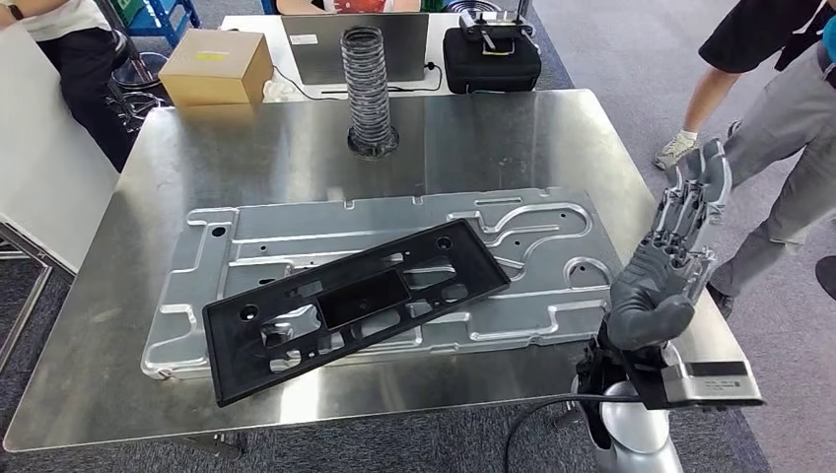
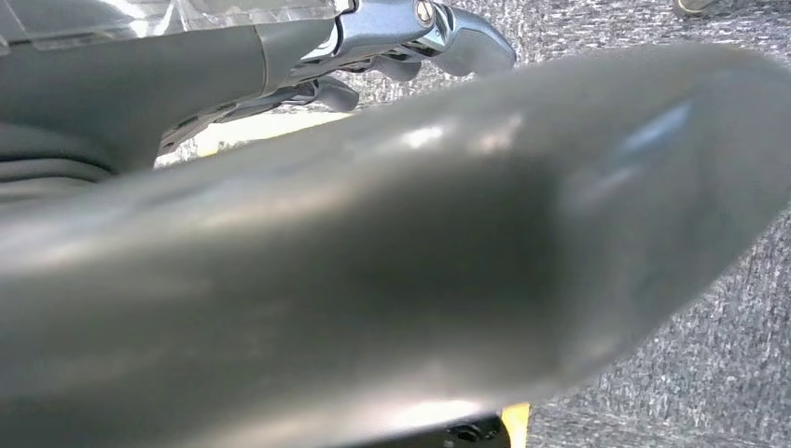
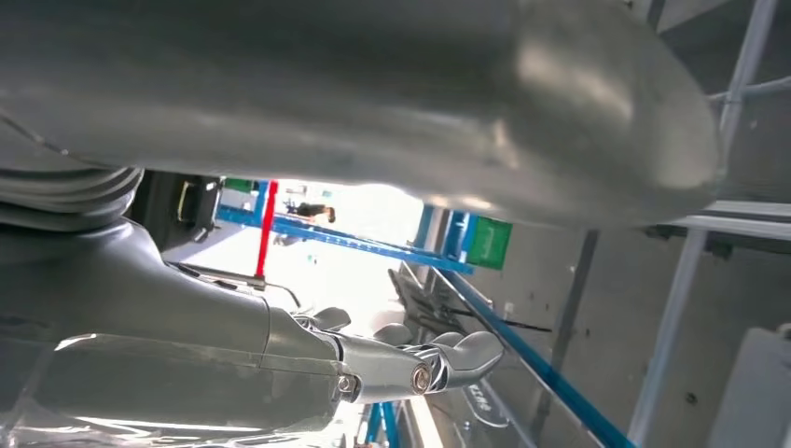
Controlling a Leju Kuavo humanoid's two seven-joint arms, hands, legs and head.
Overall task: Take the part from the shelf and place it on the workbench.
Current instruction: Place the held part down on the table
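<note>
Nearest, right hand (image 1: 668,261) raised beside the table's right edge, fingers straight and slightly apart, holding nothing. Left hand (image 2: 373,280) close to its wrist camera, blurred; finger state cannot be told. One black part (image 1: 355,305) lying slantwise on one silver plate (image 1: 394,236), itself flat on the steel workbench (image 1: 118,335). Beyond, one coiled hose (image 1: 369,89) upright on the bench. Farther, one cardboard box (image 1: 216,66), one laptop (image 1: 355,44), one black case (image 1: 491,59). Grey carpet; several people near, at each side and behind the laptop.
</note>
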